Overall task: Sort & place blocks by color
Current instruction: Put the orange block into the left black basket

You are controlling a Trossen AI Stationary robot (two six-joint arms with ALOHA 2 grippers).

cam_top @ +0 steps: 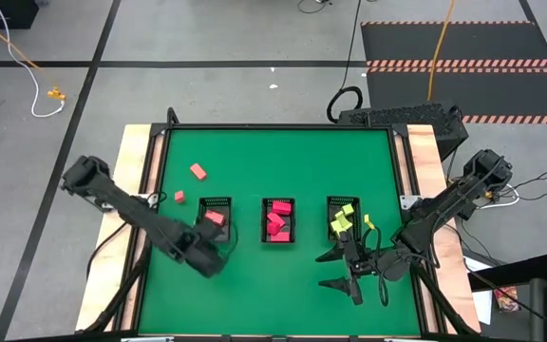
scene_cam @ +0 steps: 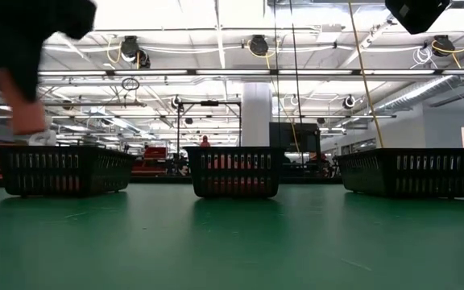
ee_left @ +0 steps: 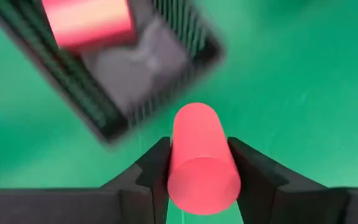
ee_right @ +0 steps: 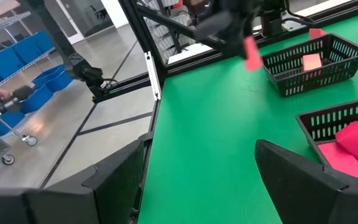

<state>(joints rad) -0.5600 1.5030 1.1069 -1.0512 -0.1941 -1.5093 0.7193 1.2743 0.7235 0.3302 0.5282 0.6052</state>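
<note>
**Left arm carries a salmon cylinder toward the left basket**

The left gripper has its two dark fingers clamped on the sides of a salmon-red cylinder, which sticks out forward between them. In the high view the gripper sits at the near edge of the left basket, which already holds one salmon block. Gripping the cylinder across its round sides leaves its end free, so it should drop cleanly once the fingers part over the basket; the basket is not yet directly under it, judging by the wrist view, where the mesh rim lies ahead of the cylinder.

The middle basket holds several pink-red blocks, and the right basket holds yellow-green blocks. Two more salmon blocks remain loose on the table: one farther back and a smaller one near the left basket, so the sorting looks well along but unfinished.

The right gripper waits near the front of the table, in front of the right basket, with its fingers spread wide apart and nothing between them.
</note>
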